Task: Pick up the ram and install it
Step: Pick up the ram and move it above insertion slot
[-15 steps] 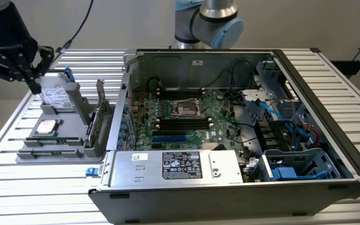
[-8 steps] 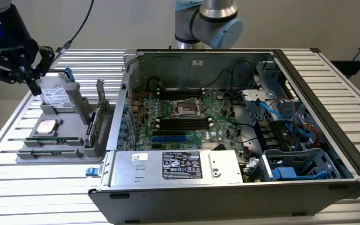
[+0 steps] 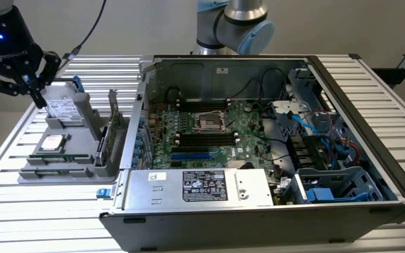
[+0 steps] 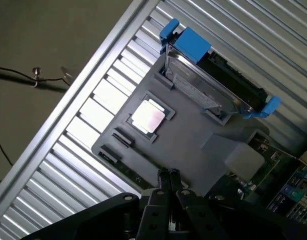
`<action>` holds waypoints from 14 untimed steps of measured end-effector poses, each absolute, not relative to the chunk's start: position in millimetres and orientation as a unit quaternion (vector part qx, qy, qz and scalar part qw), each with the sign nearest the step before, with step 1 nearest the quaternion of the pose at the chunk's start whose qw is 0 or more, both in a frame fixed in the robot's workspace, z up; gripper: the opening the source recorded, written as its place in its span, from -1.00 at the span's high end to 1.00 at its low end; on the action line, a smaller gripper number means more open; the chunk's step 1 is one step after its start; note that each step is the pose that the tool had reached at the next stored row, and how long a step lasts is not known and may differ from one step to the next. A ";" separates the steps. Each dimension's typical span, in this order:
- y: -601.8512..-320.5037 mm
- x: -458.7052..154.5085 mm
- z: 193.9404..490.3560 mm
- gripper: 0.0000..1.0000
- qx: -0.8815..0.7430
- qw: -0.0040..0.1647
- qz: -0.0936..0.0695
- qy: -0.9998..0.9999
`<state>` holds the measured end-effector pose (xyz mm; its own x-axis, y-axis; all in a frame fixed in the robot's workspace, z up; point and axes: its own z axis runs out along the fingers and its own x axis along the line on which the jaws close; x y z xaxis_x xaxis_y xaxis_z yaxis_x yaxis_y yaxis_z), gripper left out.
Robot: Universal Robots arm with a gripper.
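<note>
The ram (image 3: 59, 157) is a thin green stick standing on edge in a front slot of the grey parts holder (image 3: 76, 174), at the exterior view's left. My gripper (image 3: 34, 90) hangs high above the holder, nearer the ram than the hard drive (image 3: 65, 108). Its fingers are shut together with nothing between them. In the wrist view the shut gripper (image 4: 168, 175) hovers over the holder's edge (image 4: 193, 135), and a dark green strip (image 4: 129, 169) of the ram runs just beside the fingertips.
The open computer case (image 3: 392, 174) fills the middle and the exterior view's right, with black memory slots (image 3: 204, 138) on its motherboard. The holder also carries a silver processor (image 3: 53, 142) (image 4: 148, 116), an upright card (image 3: 111, 129) and the blue-railed hard drive (image 4: 203, 90).
</note>
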<state>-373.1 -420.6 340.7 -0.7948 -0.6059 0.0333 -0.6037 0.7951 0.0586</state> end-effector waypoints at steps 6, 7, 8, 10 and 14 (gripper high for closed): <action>-420.6 -373.1 340.0 0.80 0.371 0.026 -0.021 -0.928; -420.6 -373.2 339.9 0.80 0.379 0.027 -0.021 -0.925; -420.6 -373.2 339.8 0.80 0.388 0.027 -0.021 -0.921; -420.6 -373.1 339.6 0.80 0.404 0.027 -0.020 -0.914; -420.6 -373.2 339.2 0.80 0.437 0.028 -0.019 -0.899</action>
